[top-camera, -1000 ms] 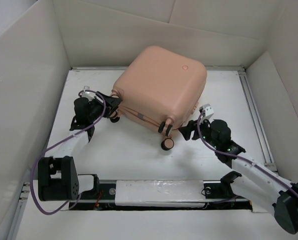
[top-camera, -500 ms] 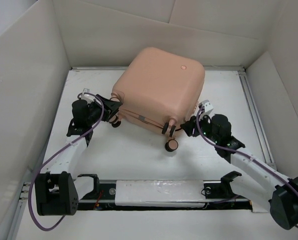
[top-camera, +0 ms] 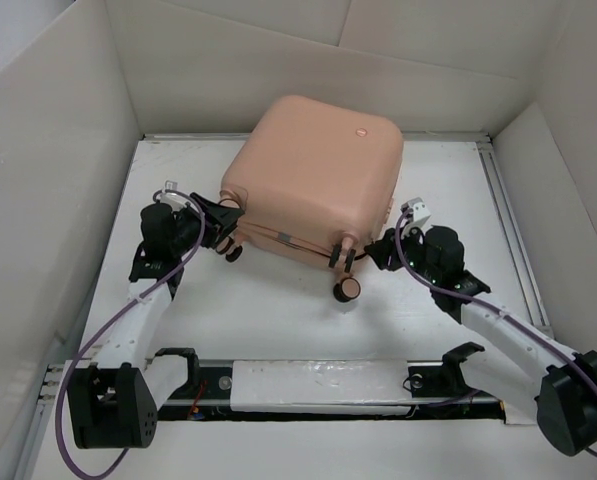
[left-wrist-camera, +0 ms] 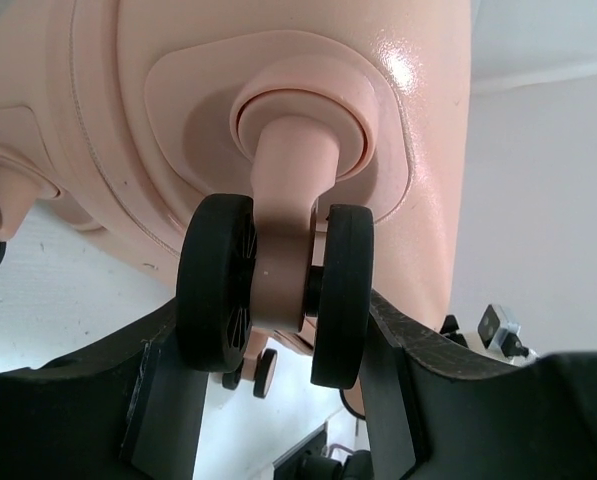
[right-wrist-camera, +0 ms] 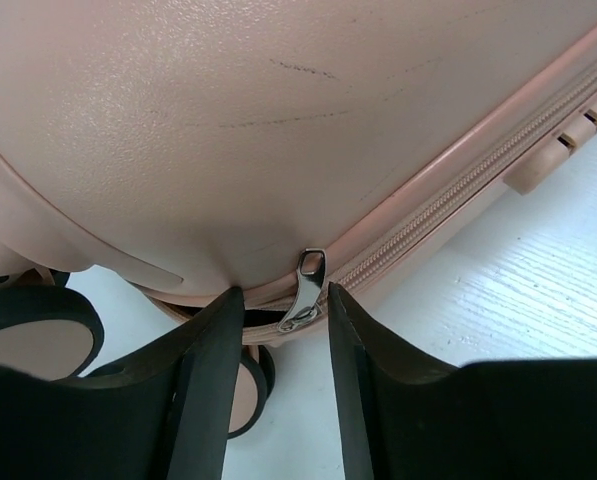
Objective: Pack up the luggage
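Observation:
The luggage point(top-camera: 313, 175) is a pale peach-pink hard-shell suitcase lying closed mid-table; its lining is hidden. My left gripper point(top-camera: 221, 222) is at its near-left corner, shut on a black caster wheel point(left-wrist-camera: 275, 285) with a finger pressed against each side of the twin wheel. My right gripper point(top-camera: 375, 252) is at the near-right corner. Its jaws stand slightly apart on either side of the silver zipper pull point(right-wrist-camera: 307, 290), which hangs from the zipper seam point(right-wrist-camera: 448, 205) without being pinched. Another caster point(top-camera: 348, 289) sticks out at the front.
Tall white walls point(top-camera: 58, 170) enclose the table on the left, back and right. A metal rail point(top-camera: 508, 220) runs along the right side. The arm bases and a front rail point(top-camera: 318, 380) sit at the near edge.
The suitcase has shifted and turned slightly to the left. The right gripper has stayed at the zipper corner. The left arm has stretched out, still at the left caster.

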